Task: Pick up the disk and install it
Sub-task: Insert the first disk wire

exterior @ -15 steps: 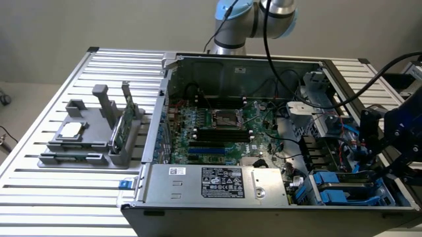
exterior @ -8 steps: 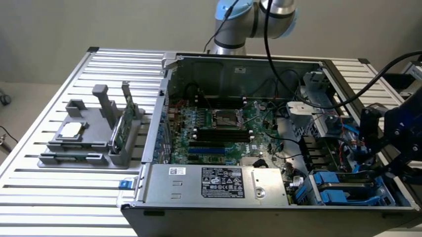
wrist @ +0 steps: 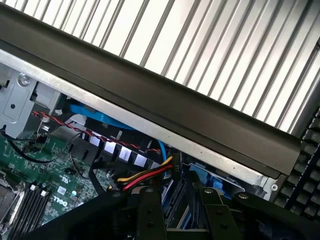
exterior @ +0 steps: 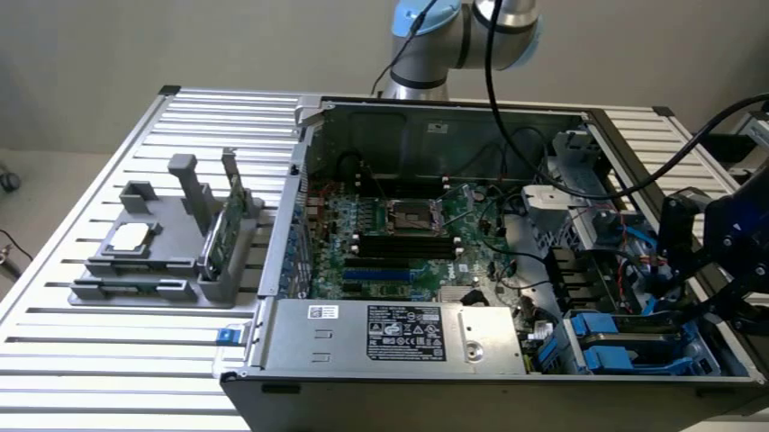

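My black gripper (exterior: 682, 270) hangs over the drive bays at the exterior view's right end of the open computer case (exterior: 420, 117). In the wrist view its two fingers (wrist: 150, 212) stand a little apart, and the gripper (wrist: 182, 216) is empty. The fingers are just inside the case's dark side rim (wrist: 165, 107), above a blue carrier (wrist: 202, 176) in the bay.
A grey holder (exterior: 157, 286) on the slatted table at the exterior view's left carries a square silver chip (exterior: 130, 238) and an upright green card (exterior: 223, 225). Inside the case lie the motherboard (exterior: 409, 234), the power supply (exterior: 409, 333), blue bay carriers (exterior: 607, 346) and yellow-red cables (wrist: 147, 176).
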Robot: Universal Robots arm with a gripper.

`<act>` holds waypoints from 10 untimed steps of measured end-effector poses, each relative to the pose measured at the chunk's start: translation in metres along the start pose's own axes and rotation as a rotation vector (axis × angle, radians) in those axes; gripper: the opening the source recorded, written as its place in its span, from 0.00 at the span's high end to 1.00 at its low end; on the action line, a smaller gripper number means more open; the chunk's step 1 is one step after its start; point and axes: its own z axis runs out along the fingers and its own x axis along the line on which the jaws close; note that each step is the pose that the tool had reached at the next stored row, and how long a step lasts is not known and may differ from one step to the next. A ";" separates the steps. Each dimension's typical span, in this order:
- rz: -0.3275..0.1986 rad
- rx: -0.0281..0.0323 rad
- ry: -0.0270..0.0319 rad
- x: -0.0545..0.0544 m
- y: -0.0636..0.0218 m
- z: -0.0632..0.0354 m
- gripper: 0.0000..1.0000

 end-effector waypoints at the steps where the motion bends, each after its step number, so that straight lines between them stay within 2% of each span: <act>1: 0.000 0.0019 0.0018 0.000 -0.0001 0.0000 0.66; 4: 0.001 0.0090 0.0071 -0.001 -0.0005 0.0001 0.66; 5: 0.002 0.0115 0.0087 -0.002 -0.0006 0.0001 0.68; 6: 0.003 0.0140 0.0104 -0.002 -0.0006 0.0001 0.75; 7: 0.003 0.0163 0.0123 -0.002 -0.0006 0.0001 0.75; 8: 0.003 0.0180 0.0140 -0.003 -0.0005 0.0001 0.82; 10: 0.004 0.0208 0.0173 -0.004 -0.0004 0.0000 0.82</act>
